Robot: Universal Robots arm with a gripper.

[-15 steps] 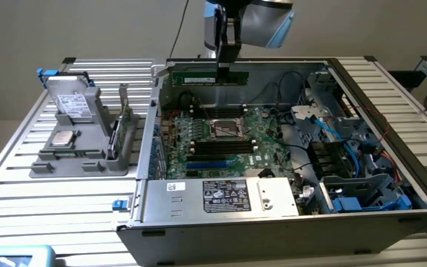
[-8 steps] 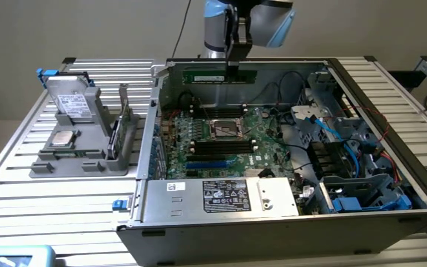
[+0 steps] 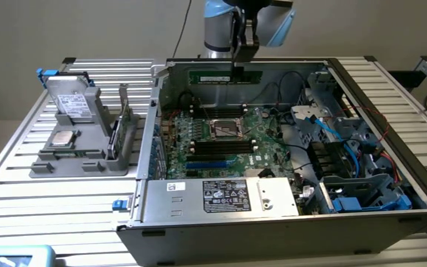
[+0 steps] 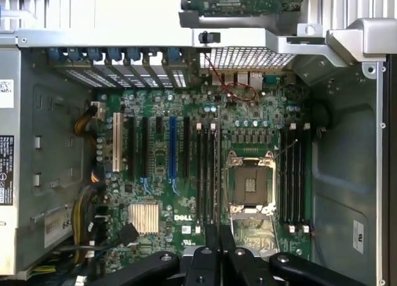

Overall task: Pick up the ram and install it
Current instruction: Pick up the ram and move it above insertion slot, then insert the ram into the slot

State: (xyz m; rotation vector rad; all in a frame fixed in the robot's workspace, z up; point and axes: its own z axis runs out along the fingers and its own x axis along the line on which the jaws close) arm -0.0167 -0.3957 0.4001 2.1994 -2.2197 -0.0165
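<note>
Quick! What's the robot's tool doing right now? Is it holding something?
Tool: closed, holding the green ram stick by its top edge, above the open computer case.

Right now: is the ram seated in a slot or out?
Out. The claw is shut on the ram, holding it level by its top edge in the air, well above the motherboard.
</note>
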